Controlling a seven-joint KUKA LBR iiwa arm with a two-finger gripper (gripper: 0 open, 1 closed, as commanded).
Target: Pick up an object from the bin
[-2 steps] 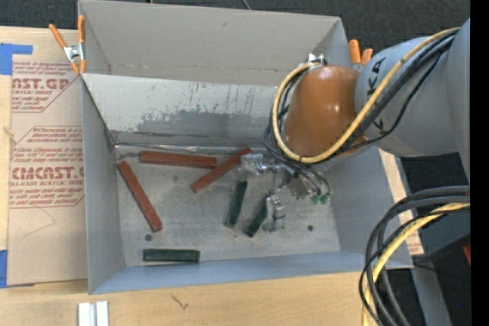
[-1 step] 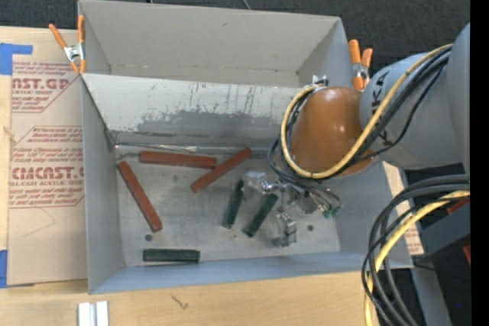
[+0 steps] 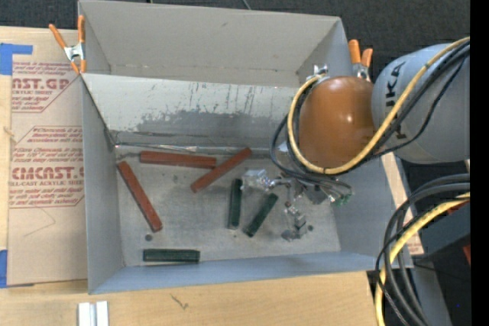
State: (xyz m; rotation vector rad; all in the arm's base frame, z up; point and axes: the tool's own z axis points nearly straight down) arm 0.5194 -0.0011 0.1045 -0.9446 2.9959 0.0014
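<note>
The grey metal bin (image 3: pixel 99 187) has steep walls sloping down to a small flat floor. The arm, with its orange cover (image 3: pixel 336 122), comes in over the right rim and hangs above the floor's right side.

Three brown sticks lie toward the back and left:
- one (image 3: pixel 177 159) lies along the back edge;
- one (image 3: pixel 221 169) is tilted just beside it;
- one (image 3: pixel 139 196) lies slanted near the left wall.

A dark green stick (image 3: pixel 171 256) lies along the front edge near the front left corner. Bare floor separates it from the two dark green sticks at mid-floor, one nearly straight (image 3: pixel 234 204) and one tilted (image 3: pixel 261 214).

The end effector (image 3: pixel 294 219) sits low near the right wall, just beside the tilted green stick. I cannot tell how far open it is or whether it grips anything.
</note>
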